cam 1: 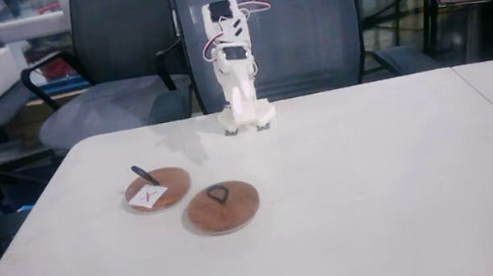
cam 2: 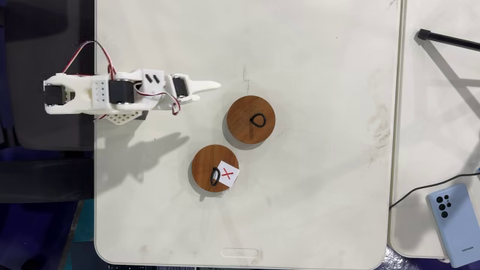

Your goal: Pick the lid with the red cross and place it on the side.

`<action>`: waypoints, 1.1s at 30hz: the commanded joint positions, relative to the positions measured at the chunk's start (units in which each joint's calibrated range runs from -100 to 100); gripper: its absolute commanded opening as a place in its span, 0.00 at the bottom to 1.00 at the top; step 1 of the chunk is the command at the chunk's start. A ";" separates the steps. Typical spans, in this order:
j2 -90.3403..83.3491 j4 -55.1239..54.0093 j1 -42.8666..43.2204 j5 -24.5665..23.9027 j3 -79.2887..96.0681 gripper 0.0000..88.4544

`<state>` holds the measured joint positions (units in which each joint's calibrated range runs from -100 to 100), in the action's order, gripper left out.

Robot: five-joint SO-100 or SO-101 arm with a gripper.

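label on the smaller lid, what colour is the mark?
Red X on a white square label, on the lid with the red cross. Clearest in the top-down fixed view.

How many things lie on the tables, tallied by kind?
Labelled lid with the red cross: 1
Plain lid: 1
Phone: 1
Total: 3

The arm (cam 1: 234, 66) is standing folded at the table's (cam 1: 383, 196) far edge, upper centre. The lid with the red cross (cam 1: 157, 189) is lying lower left, the plain lid (cam 1: 223, 207) just beside it.
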<state>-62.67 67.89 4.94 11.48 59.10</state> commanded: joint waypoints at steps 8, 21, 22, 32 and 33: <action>7.16 0.04 -0.36 -0.32 -12.05 0.34; 8.09 -0.73 -13.34 0.22 -12.23 0.34; 8.09 -0.73 -14.46 0.27 -12.23 0.34; 8.01 -0.64 -23.17 -0.22 -12.05 0.34; 8.01 -0.64 -23.92 -0.22 -12.05 0.34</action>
<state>-54.69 67.89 -15.86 11.48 49.30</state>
